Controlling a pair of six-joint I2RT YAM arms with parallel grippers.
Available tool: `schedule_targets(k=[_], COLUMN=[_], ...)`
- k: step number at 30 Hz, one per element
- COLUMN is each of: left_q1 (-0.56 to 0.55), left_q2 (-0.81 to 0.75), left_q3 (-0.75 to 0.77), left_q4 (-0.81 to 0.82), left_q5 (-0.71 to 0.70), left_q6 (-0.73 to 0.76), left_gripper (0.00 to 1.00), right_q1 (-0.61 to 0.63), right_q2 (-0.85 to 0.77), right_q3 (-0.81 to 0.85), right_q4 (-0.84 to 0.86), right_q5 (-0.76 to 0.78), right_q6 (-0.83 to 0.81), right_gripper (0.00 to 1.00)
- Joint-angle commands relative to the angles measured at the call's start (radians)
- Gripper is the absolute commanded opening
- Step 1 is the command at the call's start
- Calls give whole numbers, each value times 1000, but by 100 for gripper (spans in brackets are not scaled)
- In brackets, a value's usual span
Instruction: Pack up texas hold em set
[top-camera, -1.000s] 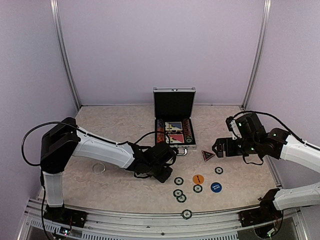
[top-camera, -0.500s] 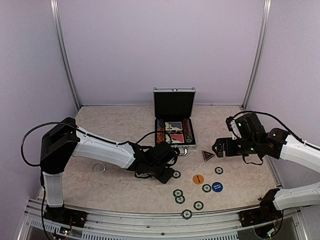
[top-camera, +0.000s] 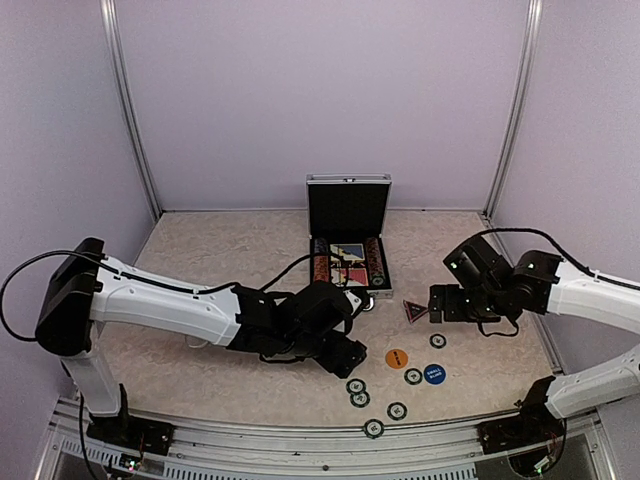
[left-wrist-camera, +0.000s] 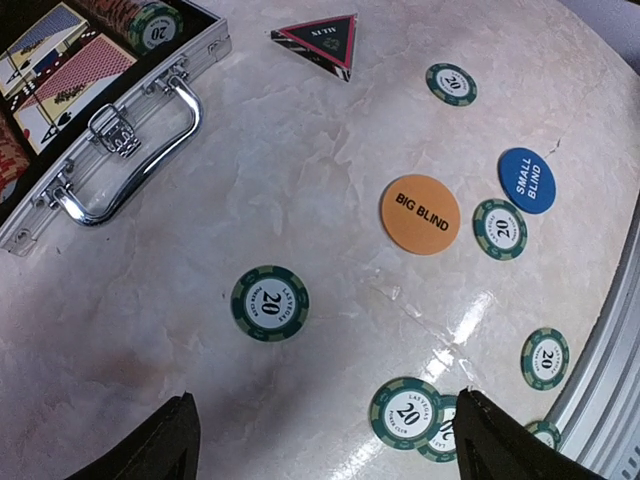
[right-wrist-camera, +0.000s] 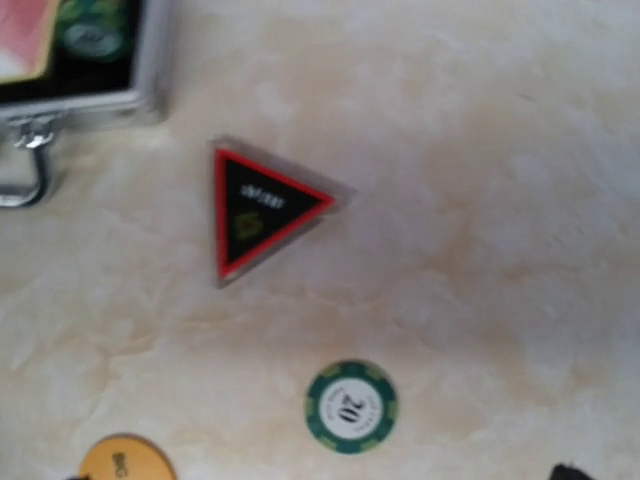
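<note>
Silver metal case (top-camera: 348, 262) sits open at the middle of the tabletop (top-camera: 230, 250), nearer the far edge. Its lid stands upright, and card decks (left-wrist-camera: 70, 70) and chips fill the inside. In front of the case's handle (left-wrist-camera: 130, 160), the left gripper (left-wrist-camera: 325, 445) hovers low with its jaws spread wide, holding nothing. A green chip (left-wrist-camera: 270, 303) lies untouched just ahead of it. An orange disc (left-wrist-camera: 420, 214), a blue disc (left-wrist-camera: 526, 180) and more green chips lie scattered toward the near edge, right of centre. To the right of the black and red triangle (right-wrist-camera: 262, 210), the right gripper (top-camera: 434, 302) hangs with jaws apart and empty.
</note>
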Motion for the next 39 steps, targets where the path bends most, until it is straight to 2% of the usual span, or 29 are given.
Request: schedule_targets(k=[1, 2, 4, 9, 15, 31, 39], left_q1=[-7, -9, -13, -17, -32, -59, -59], left_q2=[-21, -16, 7, 69, 117, 172, 205], left_q3=[-31, -31, -26, -4, 17, 43, 56], left_q4=[22, 22, 19, 15, 20, 10, 3], left_q5=[17, 22, 29, 48, 94, 123, 120], left_q6=[-33, -34, -34, -42, -39, -37, -34], left_gripper=[87, 87, 88, 88, 88, 88, 79], right_q1=[0, -2, -9, -47, -48, -94, -99], right_q2=[-62, -91, -129, -11, 140, 295, 272], right_q3=[-51, -75, -104, -96, -110, -142, -139], right_q4=[-2, 44, 108, 85, 139, 230, 242], right_q5=[13, -10, -36, -57, -92, -118, -121], right_q6=[159, 143, 122, 115, 135, 120, 118], right_gripper=[93, 88, 84, 88, 89, 84, 84])
